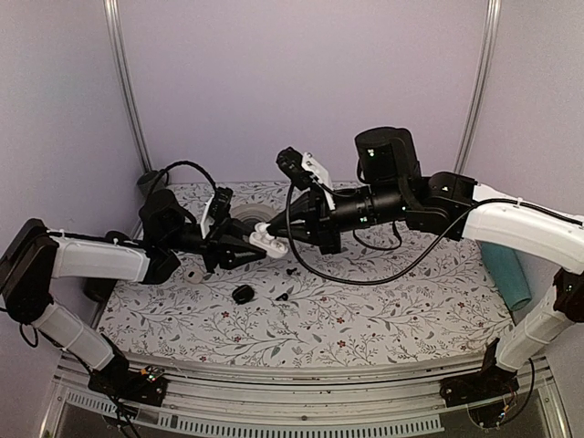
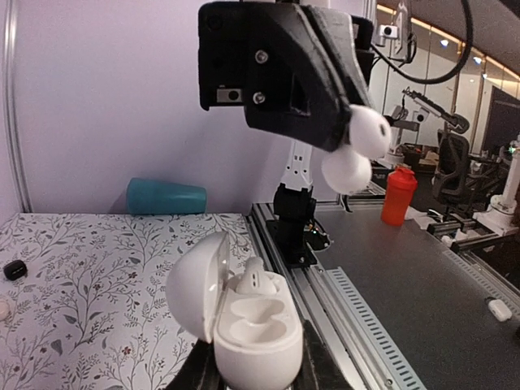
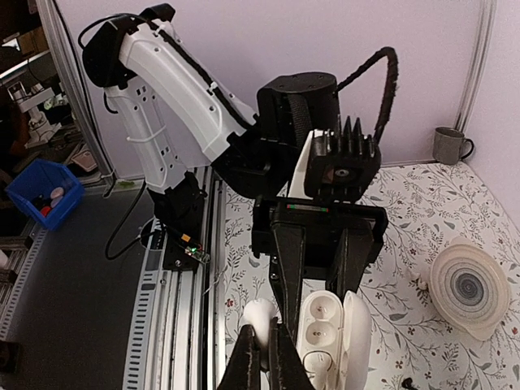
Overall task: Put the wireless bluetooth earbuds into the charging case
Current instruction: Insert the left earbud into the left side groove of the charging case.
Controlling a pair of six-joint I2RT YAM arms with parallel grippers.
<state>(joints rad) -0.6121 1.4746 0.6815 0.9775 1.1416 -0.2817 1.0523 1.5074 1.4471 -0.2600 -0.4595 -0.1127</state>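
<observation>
Clamping open charging case (image 2: 248, 325) in left gripper (image 2: 248, 375), high above worktop; pinching earbud (image 3: 258, 315) in right gripper (image 3: 262, 366), just beside

My two arms match — the left arm (image 1: 91, 260) and right arm (image 1: 520, 224) wear white shells over black joints. A black cable (image 1: 365, 276) loops behind the right wrist. Two silver screws (image 2: 260, 57) sit just behind the right gripper (image 2: 348, 140) fingertips — on matte black plastic.
</observation>
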